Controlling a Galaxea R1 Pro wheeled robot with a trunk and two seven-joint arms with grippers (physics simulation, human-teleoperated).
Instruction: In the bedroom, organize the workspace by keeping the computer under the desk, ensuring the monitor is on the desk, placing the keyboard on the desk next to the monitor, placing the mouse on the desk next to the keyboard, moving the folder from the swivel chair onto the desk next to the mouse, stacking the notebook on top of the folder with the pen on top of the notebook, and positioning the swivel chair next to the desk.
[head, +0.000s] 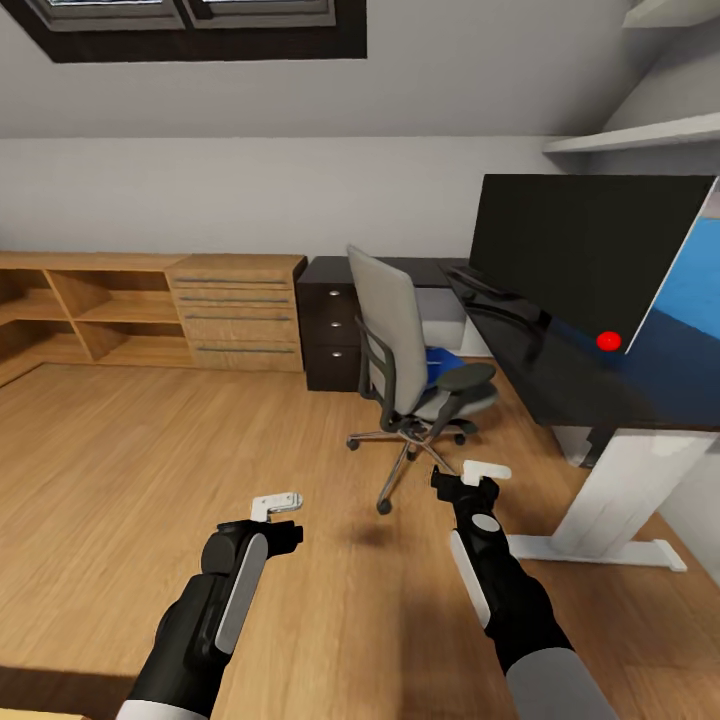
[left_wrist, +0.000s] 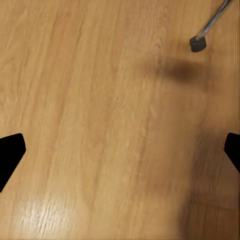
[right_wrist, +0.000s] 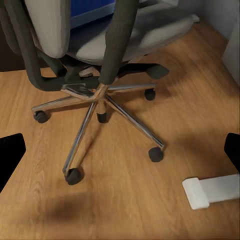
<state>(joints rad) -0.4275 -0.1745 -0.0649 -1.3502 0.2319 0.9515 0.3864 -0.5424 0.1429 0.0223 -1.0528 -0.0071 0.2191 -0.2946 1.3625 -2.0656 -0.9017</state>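
The grey swivel chair (head: 392, 335) stands on the oak floor just left of the black-topped desk (head: 560, 375), its back turned toward me. A bright blue folder (head: 443, 362) lies on its seat and also shows as a blue strip, the folder (right_wrist: 90, 12), above the chrome star base (right_wrist: 100, 95). The wide black monitor (head: 580, 245) with a red dot stands on the desk. My left gripper (head: 277, 503) hangs open over bare floor. My right gripper (head: 478, 472) is open too, low in front of the chair's base, holding nothing.
An oak drawer unit (head: 235, 310) and open shelving line the back wall, with a dark drawer cabinet (head: 330, 335) behind the chair. The desk's white leg and foot (head: 615, 510) stand right of my right arm. One chair castor (left_wrist: 198, 44) is near the left gripper.
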